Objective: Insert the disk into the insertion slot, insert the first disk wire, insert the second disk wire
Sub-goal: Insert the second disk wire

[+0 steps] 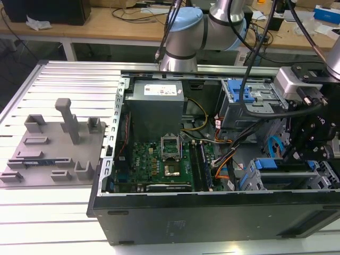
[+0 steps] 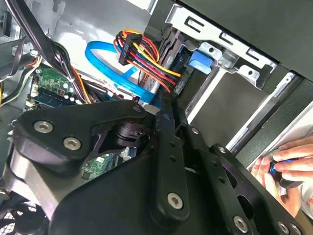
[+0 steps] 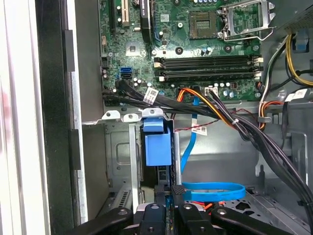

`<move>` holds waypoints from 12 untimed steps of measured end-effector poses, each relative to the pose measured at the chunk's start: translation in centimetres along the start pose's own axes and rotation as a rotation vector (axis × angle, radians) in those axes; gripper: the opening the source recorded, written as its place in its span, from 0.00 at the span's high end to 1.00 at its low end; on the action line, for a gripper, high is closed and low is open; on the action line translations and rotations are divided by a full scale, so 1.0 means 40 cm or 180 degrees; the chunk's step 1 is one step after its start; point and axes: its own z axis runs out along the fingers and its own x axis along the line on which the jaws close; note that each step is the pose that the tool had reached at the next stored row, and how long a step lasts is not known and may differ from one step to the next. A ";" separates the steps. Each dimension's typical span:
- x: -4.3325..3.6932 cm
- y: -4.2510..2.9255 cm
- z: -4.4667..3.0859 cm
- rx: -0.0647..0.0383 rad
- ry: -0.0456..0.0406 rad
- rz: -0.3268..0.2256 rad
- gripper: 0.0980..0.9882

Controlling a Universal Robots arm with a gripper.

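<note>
The gripper (image 1: 293, 155) hangs low inside the open computer case (image 1: 212, 218), at the exterior view's right and toward the near side; it is clenched on something; in the first wrist view its tip (image 3: 171, 193) sits right at the thin dark edge of the disk (image 1: 284, 166), whose bright-blue caddy shows above the gripper; the disk lies in the insertion slot (image 1: 249, 183), the grey perforated cage in the near right corner of the case, with the blue frame level with the cage's top edge; just beside the gripper a flat blue cable (image 3: 210, 191) curls in a loop, and in the second wrist view a bundle of red, yellow and black wires (image 2: 146, 61) ends in a black connector (image 2: 128, 49) that is near the disk's end but apart from it; farther left in the exterior view lies the green motherboard (image 1: 159, 159) with an empty processor socket, and beyond it the grey power supply (image 1: 156, 103); the arm (image 1: 186, 32) rises at the far side of the case; a person's hand (image 2: 293, 164) shows outside the case wall in the second wrist view; well to the exterior view's left a grey fixture plate (image 1: 53, 143) with upright blocks rests on the ribbed table (image 1: 53, 223).
</note>
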 end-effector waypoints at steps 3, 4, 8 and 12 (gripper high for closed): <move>0.000 0.000 -0.017 -0.0001 -0.0011 0.0000 0.92; -0.001 0.000 -0.038 0.0000 -0.0001 0.0000 0.85; -0.008 0.000 -0.110 0.0001 0.0010 0.0000 0.85; -0.019 0.000 -0.169 0.0002 0.0037 -0.0001 0.99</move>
